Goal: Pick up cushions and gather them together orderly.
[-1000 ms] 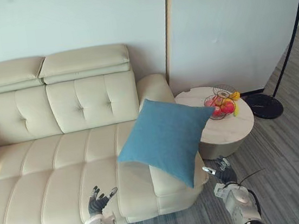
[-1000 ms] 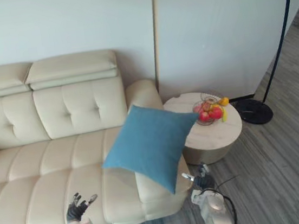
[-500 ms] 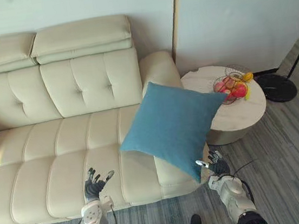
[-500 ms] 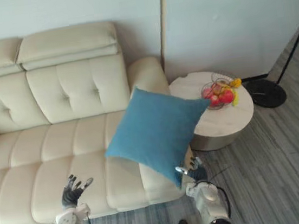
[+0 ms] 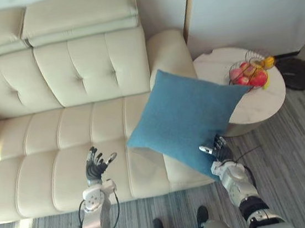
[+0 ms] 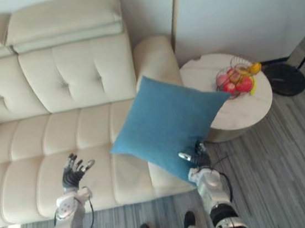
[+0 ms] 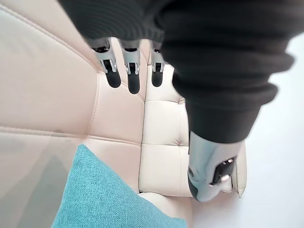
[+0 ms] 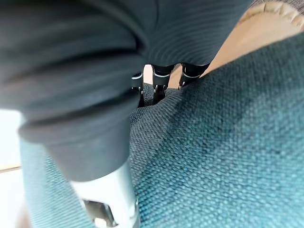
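Cushion (image 5: 189,118), blue: lies across the armrest at the right end of the cream sofa (image 5: 60,136), reaches with its far corner over the round side table (image 5: 253,114), near the wire fruit basket (image 5: 252,72). Right hand (image 5: 219,151): sits at the cushion's lowest corner, pressed into the fabric; cannot tell whether open or clasped. Left hand (image 5: 96,165): hovers over the front seat, well apart from the cushion, spread wide, holds nothing.
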